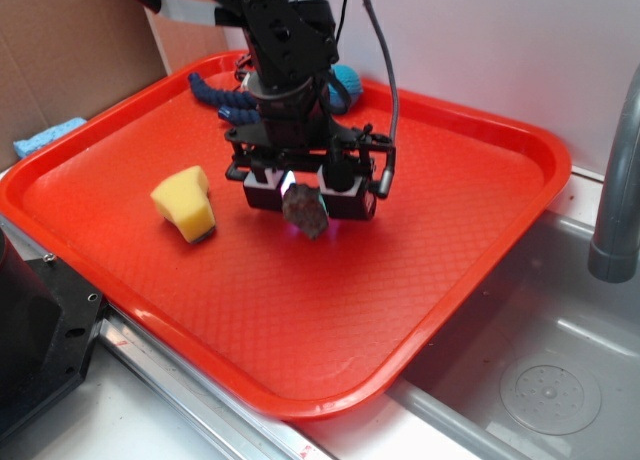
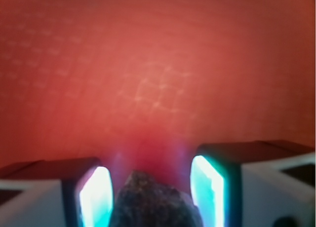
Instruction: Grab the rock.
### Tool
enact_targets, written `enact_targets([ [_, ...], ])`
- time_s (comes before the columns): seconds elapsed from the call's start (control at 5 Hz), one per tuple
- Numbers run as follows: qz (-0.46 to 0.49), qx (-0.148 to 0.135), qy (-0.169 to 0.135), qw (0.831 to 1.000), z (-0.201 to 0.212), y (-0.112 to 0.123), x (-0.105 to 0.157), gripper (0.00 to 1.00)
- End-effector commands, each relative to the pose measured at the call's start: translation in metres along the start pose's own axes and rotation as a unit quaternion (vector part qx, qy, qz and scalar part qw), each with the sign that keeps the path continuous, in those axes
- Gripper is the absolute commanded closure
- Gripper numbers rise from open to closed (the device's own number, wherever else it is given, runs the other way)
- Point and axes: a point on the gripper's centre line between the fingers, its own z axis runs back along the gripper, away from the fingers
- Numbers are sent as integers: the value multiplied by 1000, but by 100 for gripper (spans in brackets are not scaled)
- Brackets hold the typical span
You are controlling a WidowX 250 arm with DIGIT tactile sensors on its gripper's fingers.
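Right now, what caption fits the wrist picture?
The hand grips the rock above the red tray.

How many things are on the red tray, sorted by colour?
Yellow: 1, the sponge wedge
Brown-grey: 1, the rock, between the gripper fingers
Dark blue: 1, the rope
Teal: 1, the ball, partly hidden behind the arm
Total: 4 on the tray

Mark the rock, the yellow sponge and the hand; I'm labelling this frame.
rock [image 1: 305,211], exterior view, its pitted middle.
yellow sponge [image 1: 186,204], exterior view, its top face.
hand [image 1: 306,192], exterior view, midway between fingertips.
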Motion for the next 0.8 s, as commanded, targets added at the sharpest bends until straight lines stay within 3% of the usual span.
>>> enact_targets([
  [0.0, -7, -41, 3, 999, 92, 9, 35, 100],
  [0.2, -58, -42, 32, 997, 132, 33, 35, 100],
  [0.4, -81, -44, 33, 995, 153, 53, 30, 100],
  [0.6, -99, -51, 73, 991, 145, 58, 33, 100],
])
